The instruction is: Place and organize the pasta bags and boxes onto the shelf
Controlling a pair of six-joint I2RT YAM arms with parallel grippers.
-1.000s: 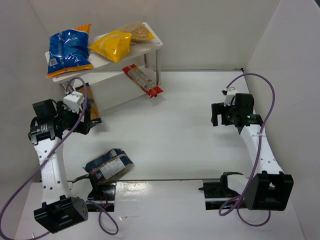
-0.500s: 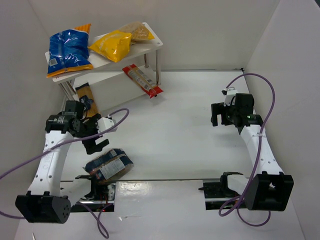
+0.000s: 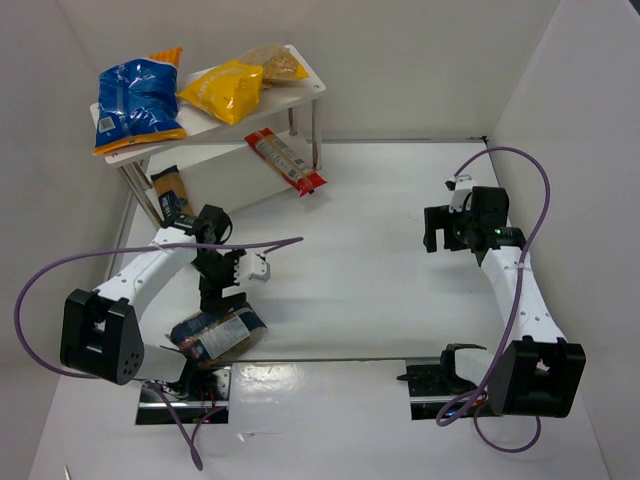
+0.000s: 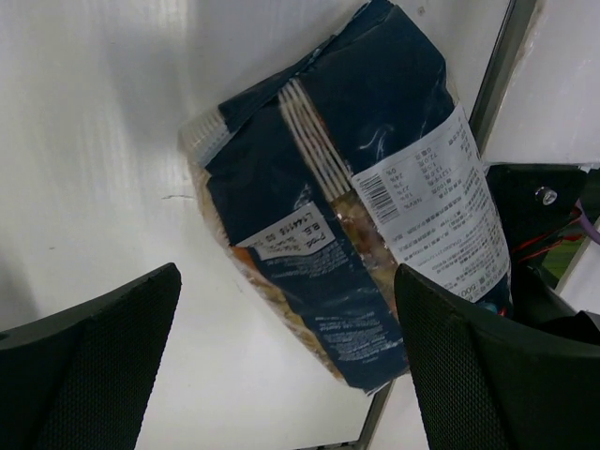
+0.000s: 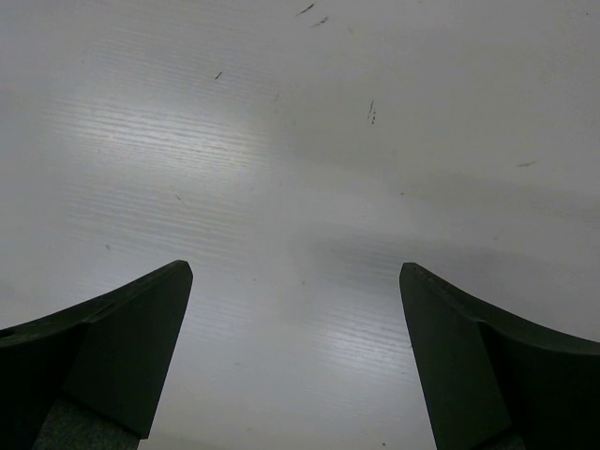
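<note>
A clear bag with a dark blue label [image 3: 218, 333] [image 4: 347, 216] lies on the table near the front left. My left gripper [image 3: 221, 296] [image 4: 286, 277] hovers just above its far end, open, with nothing between its fingers. The white shelf [image 3: 300, 95] stands at the back left. On its top board lie a big blue bag [image 3: 140, 100], a yellow bag [image 3: 225, 88] and a tan bag [image 3: 272, 62]. A long red packet [image 3: 286, 162] juts out under the top board. A long orange packet [image 3: 172, 200] lies by the shelf's left legs. My right gripper [image 3: 437, 228] [image 5: 295, 272] stands open over bare table at the right.
White walls close in the table at the left, back and right. A metal rail [image 3: 320, 360] runs along the front edge between the arm bases. The left arm's purple cable [image 3: 150, 252] loops over the table beside the orange packet.
My left arm has swung from beside the orange packet to the right and toward the front, and its gripper now points down over the dark blue bag. The right arm has not moved.
</note>
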